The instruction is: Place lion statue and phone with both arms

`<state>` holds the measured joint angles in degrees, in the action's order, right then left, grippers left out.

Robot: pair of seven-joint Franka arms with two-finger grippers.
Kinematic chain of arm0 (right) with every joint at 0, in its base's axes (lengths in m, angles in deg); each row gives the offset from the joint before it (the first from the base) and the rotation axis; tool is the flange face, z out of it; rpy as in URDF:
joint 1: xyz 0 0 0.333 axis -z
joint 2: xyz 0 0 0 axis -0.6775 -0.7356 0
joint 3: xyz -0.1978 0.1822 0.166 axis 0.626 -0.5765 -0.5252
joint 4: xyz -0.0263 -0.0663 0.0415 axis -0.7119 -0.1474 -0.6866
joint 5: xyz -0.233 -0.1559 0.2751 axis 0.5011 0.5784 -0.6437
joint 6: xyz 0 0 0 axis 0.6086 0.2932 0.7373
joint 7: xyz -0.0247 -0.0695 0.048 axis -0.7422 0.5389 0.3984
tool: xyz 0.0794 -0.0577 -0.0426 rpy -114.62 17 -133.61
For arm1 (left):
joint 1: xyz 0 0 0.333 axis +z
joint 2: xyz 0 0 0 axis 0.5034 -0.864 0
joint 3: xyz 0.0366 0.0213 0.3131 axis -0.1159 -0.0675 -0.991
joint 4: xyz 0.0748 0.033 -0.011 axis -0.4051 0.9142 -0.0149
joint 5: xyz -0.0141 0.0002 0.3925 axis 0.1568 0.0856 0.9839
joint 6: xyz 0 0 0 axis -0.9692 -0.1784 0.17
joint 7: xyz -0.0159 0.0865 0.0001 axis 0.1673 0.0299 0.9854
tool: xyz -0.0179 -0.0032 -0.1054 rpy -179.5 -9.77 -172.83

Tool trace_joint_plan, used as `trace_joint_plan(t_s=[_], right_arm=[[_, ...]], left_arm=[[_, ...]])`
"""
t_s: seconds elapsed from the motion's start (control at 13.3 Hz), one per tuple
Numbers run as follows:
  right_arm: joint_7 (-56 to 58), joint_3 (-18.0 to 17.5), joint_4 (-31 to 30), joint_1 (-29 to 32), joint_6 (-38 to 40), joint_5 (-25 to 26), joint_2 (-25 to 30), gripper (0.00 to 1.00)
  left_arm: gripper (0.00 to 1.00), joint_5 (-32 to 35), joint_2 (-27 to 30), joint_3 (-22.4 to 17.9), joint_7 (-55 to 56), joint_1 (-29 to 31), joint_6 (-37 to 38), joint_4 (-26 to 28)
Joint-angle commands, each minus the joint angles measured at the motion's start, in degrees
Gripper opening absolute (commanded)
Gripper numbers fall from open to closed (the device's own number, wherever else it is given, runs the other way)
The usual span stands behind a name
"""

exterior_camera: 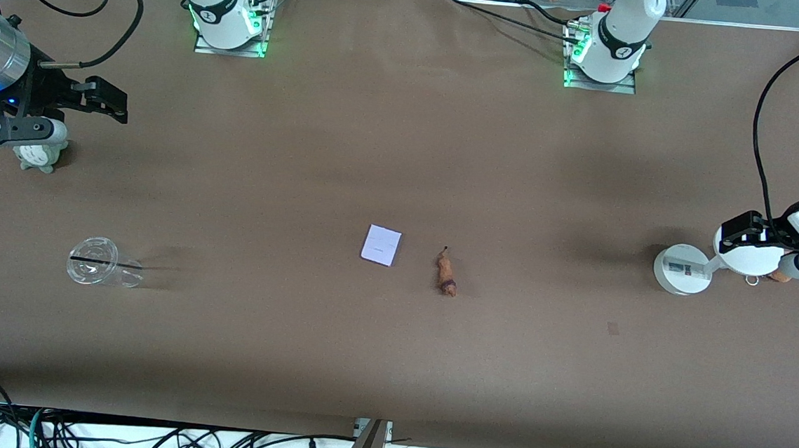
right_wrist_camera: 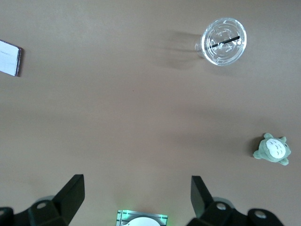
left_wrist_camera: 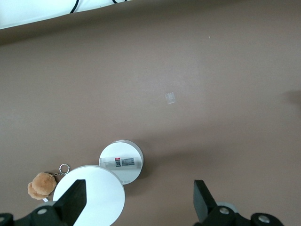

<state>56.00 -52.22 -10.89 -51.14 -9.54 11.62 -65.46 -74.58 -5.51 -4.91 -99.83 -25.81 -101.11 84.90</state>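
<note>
Orange-brown lion statue (exterior_camera: 446, 275) laid beside pale phone (exterior_camera: 381, 244) mid-table (exterior_camera: 405, 147), left gripper (left_wrist_camera: 141, 200) and right gripper (right_wrist_camera: 136, 195) held with jaws spread wide, nothing gripped.

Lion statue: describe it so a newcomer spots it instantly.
Look mid-table on the brown table, beside the flat pale lavender phone, toward the left arm's end. The lion statue is a tiny elongated orange-brown figurine with a dark mane band, unlike the flat rectangular phone.

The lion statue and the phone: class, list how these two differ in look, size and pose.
The lion statue is a thin orange-brown figurine with a dark mane band; the phone is a flat, pale rectangle. The phone covers more table than the lion statue. The lion statue lies slightly nearer the front camera, toward the left arm's end. Both lie mid-table, untouched by either gripper.
</note>
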Motion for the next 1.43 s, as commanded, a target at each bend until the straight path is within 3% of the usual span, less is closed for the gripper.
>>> trace_joint_plan(t_s=[0.0,1.35], right_arm=[[0.3,-0.7,0.9,0.8,0.0,-0.2,-0.4,1.0],[0.3,-0.6,0.9,0.8,0.0,-0.3,-0.4,1.0]], left_arm=[[1.0,0.6,0.0,0.0,0.6,-0.2,-0.5,0.0],[1.0,2.2,-1.1,0.8,1.3,-0.5,-3.0,0.0]])
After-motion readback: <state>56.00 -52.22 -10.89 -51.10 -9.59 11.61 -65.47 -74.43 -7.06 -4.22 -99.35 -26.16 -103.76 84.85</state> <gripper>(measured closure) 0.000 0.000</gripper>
